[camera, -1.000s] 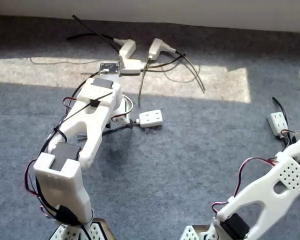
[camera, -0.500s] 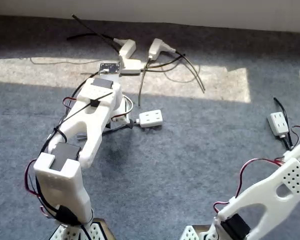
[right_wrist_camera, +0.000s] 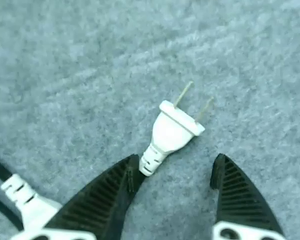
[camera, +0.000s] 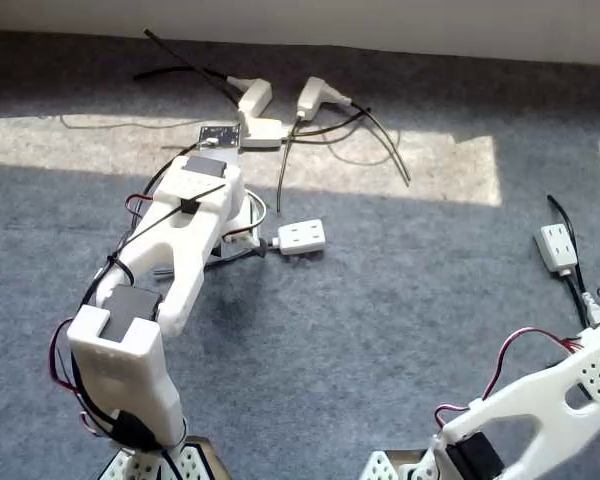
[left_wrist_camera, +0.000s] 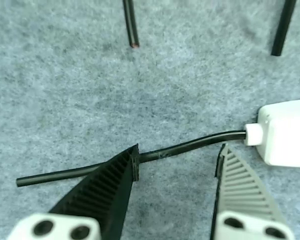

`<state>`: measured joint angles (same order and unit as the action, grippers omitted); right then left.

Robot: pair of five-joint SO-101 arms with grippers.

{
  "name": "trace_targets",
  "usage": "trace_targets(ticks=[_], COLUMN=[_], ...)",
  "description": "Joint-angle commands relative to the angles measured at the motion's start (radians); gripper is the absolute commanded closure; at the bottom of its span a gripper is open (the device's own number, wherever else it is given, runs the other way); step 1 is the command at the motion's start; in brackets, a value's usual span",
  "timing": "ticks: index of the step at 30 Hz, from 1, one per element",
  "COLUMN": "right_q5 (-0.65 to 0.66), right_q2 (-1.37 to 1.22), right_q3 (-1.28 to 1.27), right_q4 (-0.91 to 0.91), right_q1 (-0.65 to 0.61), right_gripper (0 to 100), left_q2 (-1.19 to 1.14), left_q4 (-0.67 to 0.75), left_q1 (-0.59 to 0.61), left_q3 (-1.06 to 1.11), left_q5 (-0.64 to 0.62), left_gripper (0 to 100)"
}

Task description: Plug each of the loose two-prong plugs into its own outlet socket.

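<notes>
On the grey carpet, a loose two-prong plug lies flat between the wide-spread fingers of the right gripper, prongs pointing away; the left gripper, equally wide, straddles the black cord of an outlet socket; best to pinch the plug's thick body squarely, not its tail, keeping the prongs level.

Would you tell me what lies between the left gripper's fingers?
The black cord from the socket block crosses inside the open left gripper, seen in the left wrist view.
</notes>
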<state>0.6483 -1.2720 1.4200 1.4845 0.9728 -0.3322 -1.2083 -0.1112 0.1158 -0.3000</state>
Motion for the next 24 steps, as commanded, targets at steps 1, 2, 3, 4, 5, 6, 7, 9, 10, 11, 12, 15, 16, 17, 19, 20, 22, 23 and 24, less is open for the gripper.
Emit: trace_targets(ticks=[1,2,3,4,5,6,7,9,10,11,12,15,16,17,19,20,22,23,24], right_q5=[-0.095,-0.114,-0.130,-0.149,-0.169,-0.187,-0.198,-0.201,-0.199,-0.199,-0.199,-0.199,-0.199,-0.201,-0.199,-0.199,-0.203,-0.203,-0.203], right_q2=[-0.005,-0.013,-0.021,-0.027,-0.035,-0.041,-0.047,-0.059,-0.067,-0.073,-0.077,-0.077,-0.076,-0.068,-0.042,-0.027,0.010,0.030,0.050], right_q3=[0.016,0.016,0.016,0.016,0.016,0.016,0.016,0.016,0.016,0.016,0.016,0.016,0.018,0.025,0.064,0.087,0.166,0.209,0.259], right_q4=[-0.084,-0.104,-0.124,-0.142,-0.159,-0.165,-0.165,-0.163,-0.163,-0.163,-0.162,-0.162,-0.162,-0.162,-0.133,-0.101,-0.018,0.035,0.090], right_q1=[0.005,0.005,0.004,0.004,0.004,0.004,0.004,0.004,0.002,0.002,0.002,0.002,0.002,-0.001,-0.018,-0.025,-0.059,-0.079,-0.102], right_gripper=[76.1,76.1,76.1,76.1,76.1,76.2,77.2,83.6,88.5,94.0,99.4,96.7,97.1,97.9,99.1,99.1,99.1,99.1,99.1], left_q2=[0.038,0.038,0.038,0.038,0.038,0.038,0.038,0.038,0.038,0.038,0.038,0.038,0.038,0.038,0.038,0.038,0.038,0.038,0.038], left_q4=[0.006,0.006,0.006,0.006,0.006,0.008,0.008,0.008,0.008,0.009,0.009,0.009,0.009,0.009,0.011,0.011,0.011,0.011,0.011], left_q1=[-0.016,-0.016,-0.016,-0.016,-0.016,-0.016,-0.016,-0.016,-0.016,-0.016,-0.016,-0.016,-0.016,-0.016,-0.016,-0.016,-0.016,-0.016,-0.016], left_q3=[-0.002,-0.002,-0.002,-0.002,-0.002,-0.002,-0.002,-0.002,-0.002,-0.002,-0.002,-0.002,-0.002,-0.002,-0.002,-0.002,-0.002,-0.002,-0.002], left_q5=[-0.005,-0.005,-0.005,-0.005,-0.005,-0.005,-0.005,-0.005,-0.005,-0.005,-0.005,-0.005,-0.005,-0.005,-0.005,-0.005,-0.005,-0.005,-0.005], left_gripper=[74,74,74,74,74,74,74,74,74,74,74,74,74,74,74,74,74,74,74])
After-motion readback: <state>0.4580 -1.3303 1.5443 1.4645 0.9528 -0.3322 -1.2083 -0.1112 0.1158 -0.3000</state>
